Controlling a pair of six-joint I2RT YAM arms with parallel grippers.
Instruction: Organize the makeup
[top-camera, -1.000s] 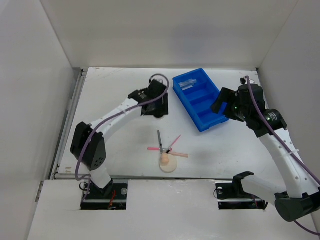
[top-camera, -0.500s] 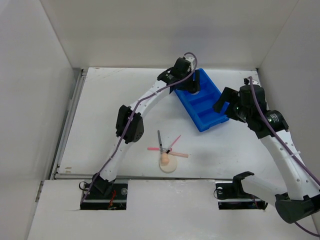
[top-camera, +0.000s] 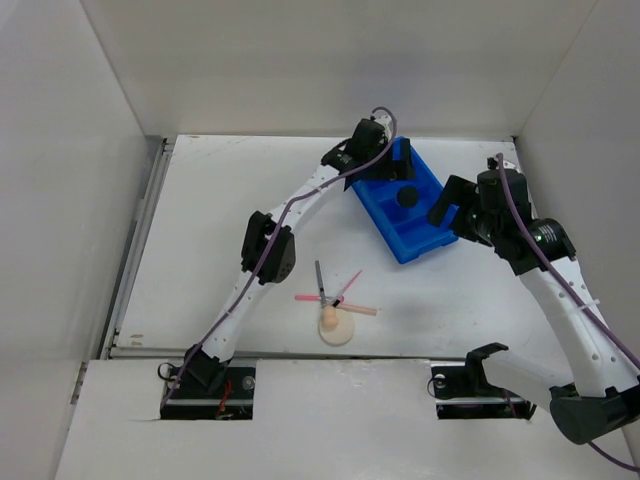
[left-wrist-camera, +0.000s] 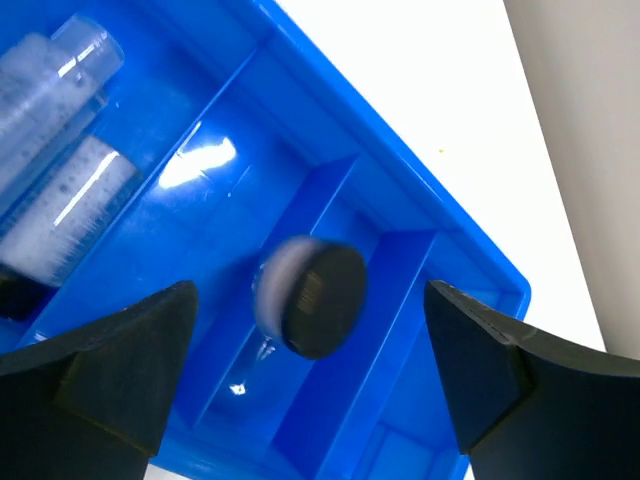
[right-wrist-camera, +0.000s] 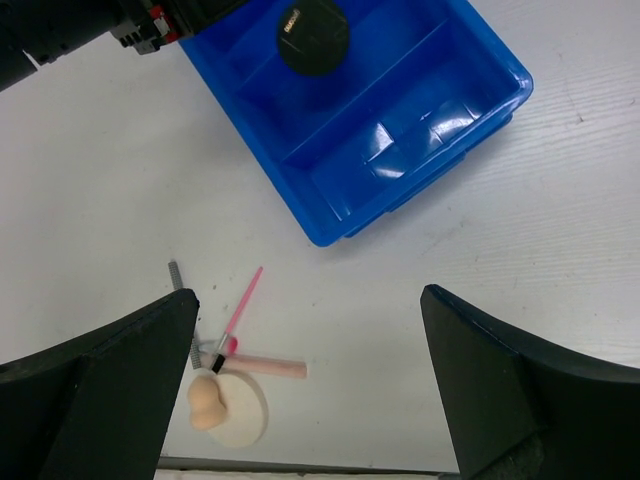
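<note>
Within the middle compartment of the tray (top-camera: 412, 246), newly there, black round compact (top-camera: 406, 197).

Between the spread fingers of the left end effector (left-wrist-camera: 310, 385) the compact (left-wrist-camera: 308, 298) is smeared by blur, its lid marking unreadable, and to that end effector's left the tube (left-wrist-camera: 60, 180) runs off the picture's edge. From above, the same end effector covers the far compartment of the tray (top-camera: 425, 240), hiding the tube. Ahead of the right end effector (right-wrist-camera: 310, 385), the tray's far end is cut off at the top edge.
</note>
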